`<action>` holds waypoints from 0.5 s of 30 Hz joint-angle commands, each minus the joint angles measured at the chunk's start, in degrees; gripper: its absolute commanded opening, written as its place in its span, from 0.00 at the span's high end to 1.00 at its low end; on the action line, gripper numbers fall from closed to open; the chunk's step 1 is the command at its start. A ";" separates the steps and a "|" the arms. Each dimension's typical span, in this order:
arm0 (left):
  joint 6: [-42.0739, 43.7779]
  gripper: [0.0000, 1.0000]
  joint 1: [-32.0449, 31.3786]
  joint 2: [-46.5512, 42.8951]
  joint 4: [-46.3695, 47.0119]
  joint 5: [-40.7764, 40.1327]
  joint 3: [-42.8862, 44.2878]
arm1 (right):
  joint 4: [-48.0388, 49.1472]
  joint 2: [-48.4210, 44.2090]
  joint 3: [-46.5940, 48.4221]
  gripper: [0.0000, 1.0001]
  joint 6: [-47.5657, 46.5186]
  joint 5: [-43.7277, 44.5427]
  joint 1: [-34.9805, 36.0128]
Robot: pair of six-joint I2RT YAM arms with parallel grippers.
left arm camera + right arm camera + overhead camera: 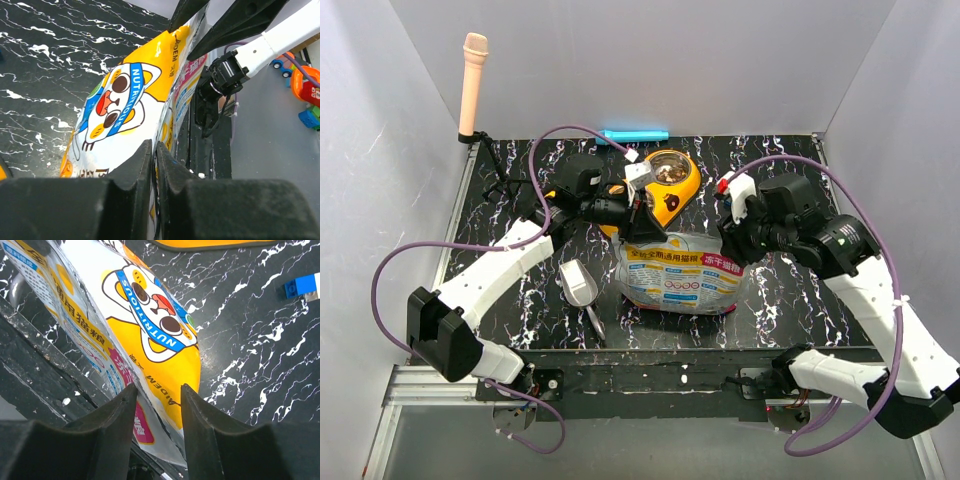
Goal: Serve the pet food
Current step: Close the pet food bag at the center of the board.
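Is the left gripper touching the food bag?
Touching. The left wrist view shows the left gripper with its fingers nearly shut on the top edge of the food bag, the foil pinched between them.

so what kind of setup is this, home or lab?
Most likely a lab test cell: plain white walls enclose a marble-print table, a mounted microphone stands in the corner, and the bag and yellow bowl look staged.

Kibble (670, 172) in yellow bowl (686, 195) — pellets too small to resolve. Bowl partly hidden by left gripper (642, 222). Bag (125, 110) cut off at wrist-view edges — contents unseen.
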 commanded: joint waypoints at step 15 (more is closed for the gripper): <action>0.17 0.63 2.59 -3.86 0.52 -1.85 4.16 | -3.64 7.16 7.95 0.46 -0.74 -2.36 3.09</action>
